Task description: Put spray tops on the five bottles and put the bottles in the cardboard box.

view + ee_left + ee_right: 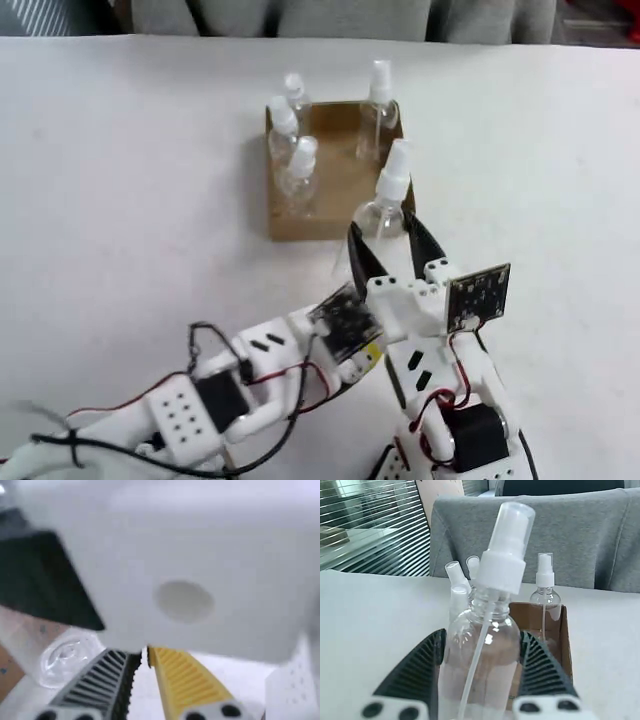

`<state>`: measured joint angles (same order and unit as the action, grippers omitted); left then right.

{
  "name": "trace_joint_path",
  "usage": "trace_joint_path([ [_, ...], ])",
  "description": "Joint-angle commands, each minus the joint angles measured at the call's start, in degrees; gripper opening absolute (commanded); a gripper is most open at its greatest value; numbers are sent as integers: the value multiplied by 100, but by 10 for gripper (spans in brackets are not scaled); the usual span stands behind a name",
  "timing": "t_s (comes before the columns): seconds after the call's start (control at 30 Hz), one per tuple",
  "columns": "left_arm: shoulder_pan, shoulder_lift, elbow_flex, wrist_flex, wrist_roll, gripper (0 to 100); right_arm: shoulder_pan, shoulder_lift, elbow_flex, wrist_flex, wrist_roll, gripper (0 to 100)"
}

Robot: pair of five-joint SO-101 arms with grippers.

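The fifth bottle [383, 210], spray top on, is upright at the lower right corner of the cardboard box [338, 198], mid-frame in the high view. The right gripper [392, 240] is clenched around the bottle's body. Four other topped bottles [298, 175] are grouped at the box's upper left and upper right. The left gripper [145, 652] is clenched on nothing, against the right arm, above the white desk [120, 180].
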<state>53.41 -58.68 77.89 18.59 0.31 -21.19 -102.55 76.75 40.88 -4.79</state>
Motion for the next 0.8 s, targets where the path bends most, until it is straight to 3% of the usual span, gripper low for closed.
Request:
trace_joint_path([
  [0.0, -110, 822, -466, -387, -26, 21, -4, -75, -88, -13, -18, 16],
  [0.33, -127, 831, -440, -492, -26, 21, 110, -75, -88, -4, -9, 16],
  [0.5, -760, 655, -484, -501, -35, 21, 215, -75, -325, 400, -9, 16],
  [0.77, -716, 567, -422, -712, -35, 21, 215, -66, -343, 426, -9, 16],
])
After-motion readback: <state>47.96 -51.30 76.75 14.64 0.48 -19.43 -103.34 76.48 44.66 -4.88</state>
